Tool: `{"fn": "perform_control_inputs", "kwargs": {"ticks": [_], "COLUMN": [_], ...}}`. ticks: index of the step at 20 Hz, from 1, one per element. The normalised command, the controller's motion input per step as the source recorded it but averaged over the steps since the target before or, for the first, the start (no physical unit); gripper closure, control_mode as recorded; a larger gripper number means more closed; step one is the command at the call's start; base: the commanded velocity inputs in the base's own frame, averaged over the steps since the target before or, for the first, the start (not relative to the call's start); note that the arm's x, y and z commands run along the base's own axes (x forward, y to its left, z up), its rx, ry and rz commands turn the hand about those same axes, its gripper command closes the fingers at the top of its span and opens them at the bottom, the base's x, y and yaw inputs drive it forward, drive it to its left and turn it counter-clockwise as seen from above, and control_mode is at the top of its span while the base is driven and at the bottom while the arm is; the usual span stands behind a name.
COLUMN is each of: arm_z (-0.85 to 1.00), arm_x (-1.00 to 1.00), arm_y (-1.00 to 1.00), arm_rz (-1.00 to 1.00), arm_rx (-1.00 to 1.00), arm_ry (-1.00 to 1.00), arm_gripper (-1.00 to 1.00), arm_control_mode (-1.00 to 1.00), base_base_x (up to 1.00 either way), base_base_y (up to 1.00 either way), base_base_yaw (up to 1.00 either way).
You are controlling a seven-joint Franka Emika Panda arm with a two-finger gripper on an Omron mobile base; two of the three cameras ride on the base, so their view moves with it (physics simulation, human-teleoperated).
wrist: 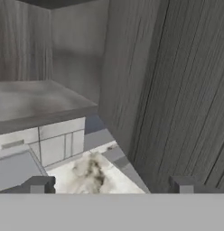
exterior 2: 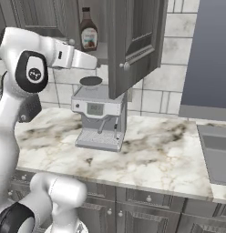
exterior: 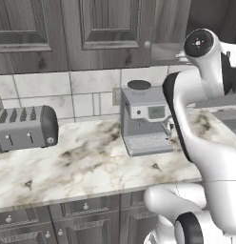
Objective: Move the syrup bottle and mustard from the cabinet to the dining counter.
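Left base view: marble worktop [exterior: 86,164] with grey-brown veins, tiled wall behind, dark wood-grain cabinet [exterior: 105,33] doors above. Silver toaster [exterior: 27,127] at far left of the worktop, grey coffee machine [exterior: 144,119] right of centre, against the wall. White arm [exterior: 205,138] rising at lower right, bent upward toward the cabinet; hand hidden behind the upper joint, finger state not readable from this side. Low drawer fronts [exterior: 67,221] with small knobs below the worktop edge.

Right base view: same worktop, coffee machine [exterior 2: 100,116] left of centre. Cabinet door [exterior 2: 133,41] swung open above it, round silver knob near its lower corner. Syrup bottle [exterior 2: 89,29] upright on the grey inner shelf [exterior 2: 102,51], dark brown with pale label, just left of the open door's edge. Forearm reaching up and rightward, wrist ending just below and left of the bottle; fingers hidden, contact with bottle cannot be told. Sink [exterior 2: 214,152] at right edge. Mustard not identified.

Hand view: close on cabinet interior; grey shelf [wrist: 37,101] at left, wood-grain door panel [wrist: 177,90] across the right half. Worktop and tiles visible below the shelf. Gripper [wrist: 111,185] at bottom edge: two dark fingertips [wrist: 39,184] spread wide, near opposite sides, nothing between them.
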Motion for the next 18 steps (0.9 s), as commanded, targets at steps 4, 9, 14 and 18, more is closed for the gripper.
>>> {"fn": "perform_control_inputs", "kwargs": {"ticks": [4,9,14,18], "arm_z": [0.00,0.00,0.00,0.00], "arm_x": [0.24,0.03,0.00,0.00], "arm_y": [-0.68,-0.76,-0.89,-0.97], "arm_rz": [-0.27,-0.29,-0.31,-0.28], "arm_rx": [0.00,0.00,0.00,0.00], "arm_ry": [0.00,-0.01,-0.02,-0.02], "arm_gripper": [-1.00,-1.00,-1.00,-1.00], "arm_control_mode": [-1.00,-1.00,-1.00,-1.00], "base_base_x": [0.00,0.00,0.00,0.00], "base_base_y": [0.00,0.00,0.00,0.00], "base_base_yaw": [0.00,0.00,0.00,0.00]}}
